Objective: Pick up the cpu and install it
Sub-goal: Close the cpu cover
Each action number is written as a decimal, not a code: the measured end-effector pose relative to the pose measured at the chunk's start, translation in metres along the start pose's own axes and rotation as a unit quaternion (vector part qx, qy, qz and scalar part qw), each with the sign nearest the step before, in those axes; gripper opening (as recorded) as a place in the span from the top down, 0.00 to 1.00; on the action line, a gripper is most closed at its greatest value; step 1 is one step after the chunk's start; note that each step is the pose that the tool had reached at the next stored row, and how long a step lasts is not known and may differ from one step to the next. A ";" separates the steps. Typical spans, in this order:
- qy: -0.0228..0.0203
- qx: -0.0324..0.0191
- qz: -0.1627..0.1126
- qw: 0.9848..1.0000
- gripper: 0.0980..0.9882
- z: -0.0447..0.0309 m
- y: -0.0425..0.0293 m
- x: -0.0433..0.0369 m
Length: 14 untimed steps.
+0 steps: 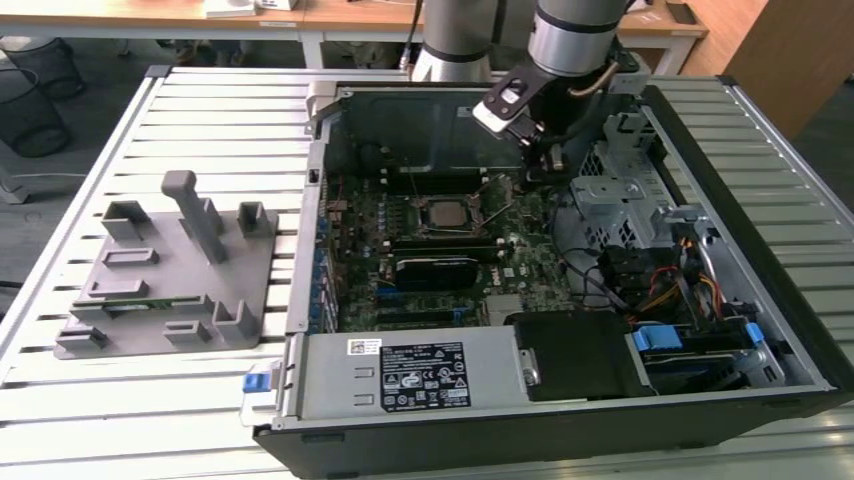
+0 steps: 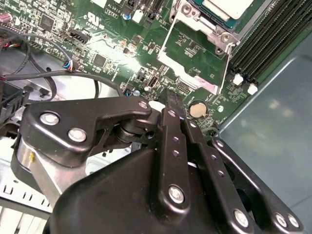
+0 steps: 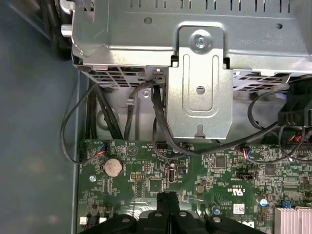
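Note:
The cpu (image 1: 441,212) lies flat in the socket in the middle of the motherboard, silver top up; the second wrist view shows its corner (image 2: 229,7) inside the metal socket frame (image 2: 195,51). My gripper (image 1: 546,170) hangs over the board to the exterior view's right of the socket, apart from the cpu. Its black fingers (image 3: 168,196) are pressed together with nothing between them. In the second wrist view the gripper (image 2: 170,97) points down at the green board beside a coin battery (image 2: 197,110).
The open computer case (image 1: 787,300) lies on a slatted table. A metal drive cage (image 1: 621,200) and loose cables (image 3: 161,131) stand close beside the gripper. A long black block (image 1: 434,268) sits below the socket, a power supply (image 1: 400,375) at the front, a grey fixture (image 1: 174,270) at the left.

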<state>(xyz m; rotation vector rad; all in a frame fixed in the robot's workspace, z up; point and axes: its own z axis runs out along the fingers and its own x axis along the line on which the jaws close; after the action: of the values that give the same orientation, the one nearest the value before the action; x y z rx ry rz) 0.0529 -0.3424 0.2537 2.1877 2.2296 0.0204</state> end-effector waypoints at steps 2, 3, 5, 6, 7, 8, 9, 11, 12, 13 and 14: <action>0.001 0.005 -0.003 1.000 0.99 0.0014 0.0002 0.0000; 0.001 0.006 -0.004 1.000 0.99 0.0024 0.0004 0.0000; 0.001 0.008 -0.006 1.000 0.99 0.0049 0.0004 0.0000; 0.002 0.008 -0.008 1.000 0.99 0.0061 0.0003 0.0000; 0.002 0.008 -0.009 1.000 0.99 0.0074 0.0003 0.0000; 0.003 0.008 -0.010 1.000 0.99 0.0087 0.0003 0.0000; 0.003 0.008 -0.011 1.000 0.99 0.0096 0.0002 0.0000; 0.003 0.008 -0.013 1.000 0.99 0.0104 -0.0007 0.0002; 0.003 0.008 -0.013 1.000 0.99 0.0106 -0.0014 0.0004; 0.003 0.008 -0.013 1.000 0.99 0.0106 -0.0019 0.0004; 0.003 0.008 -0.013 1.000 0.99 0.0106 -0.0024 0.0006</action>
<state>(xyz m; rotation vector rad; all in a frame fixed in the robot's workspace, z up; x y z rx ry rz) 0.0507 -0.3419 0.2430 2.1685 2.2696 0.0094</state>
